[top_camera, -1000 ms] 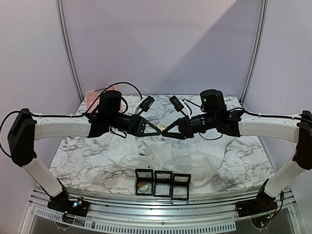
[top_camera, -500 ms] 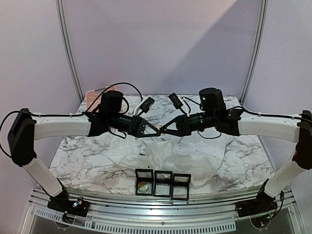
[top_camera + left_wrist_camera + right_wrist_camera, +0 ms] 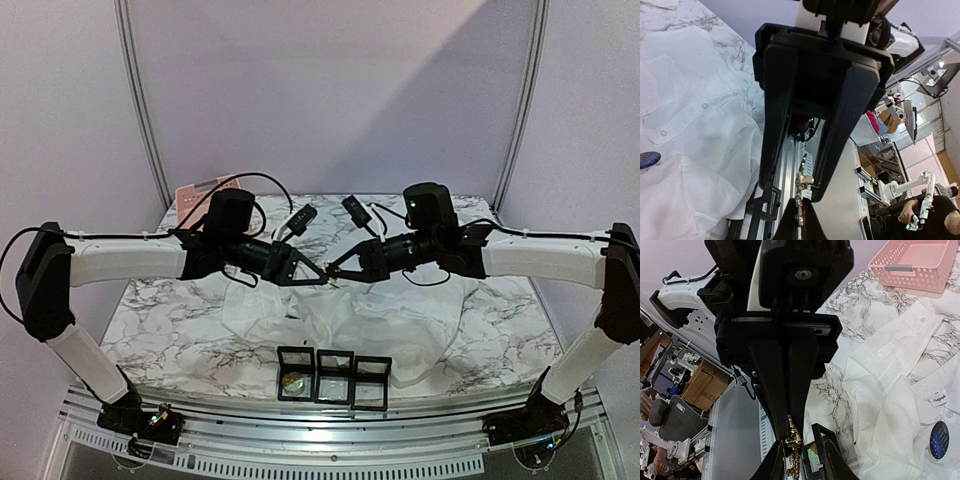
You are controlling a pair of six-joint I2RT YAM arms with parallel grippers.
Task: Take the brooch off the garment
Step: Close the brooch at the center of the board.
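The left tool (image 3: 789, 421) is clamped on the gold brooch (image 3: 792, 440). The right tool (image 3: 792, 188) stands partly open, fingers either side of it. The right wrist view shows the pink basket (image 3: 912, 262), upper right. The garment (image 3: 340, 325) lies on the desk (image 3: 170, 320) at lower centre, below both tools, clear of the brooch.

Both arms reach inward above the marble counter (image 3: 170, 330), and the left claw (image 3: 321, 276) and right claw (image 3: 336, 274) meet tip to tip in mid-air. A tiny gold speck, the brooch (image 3: 329, 277), shows where they meet; the left claw's fingers narrow to a point on it. Beneath them the white garment (image 3: 340, 325) lies rumpled. Three black-framed boxes (image 3: 333, 377) stand side by side at the near edge. A pink basket (image 3: 200, 195) sits far left.
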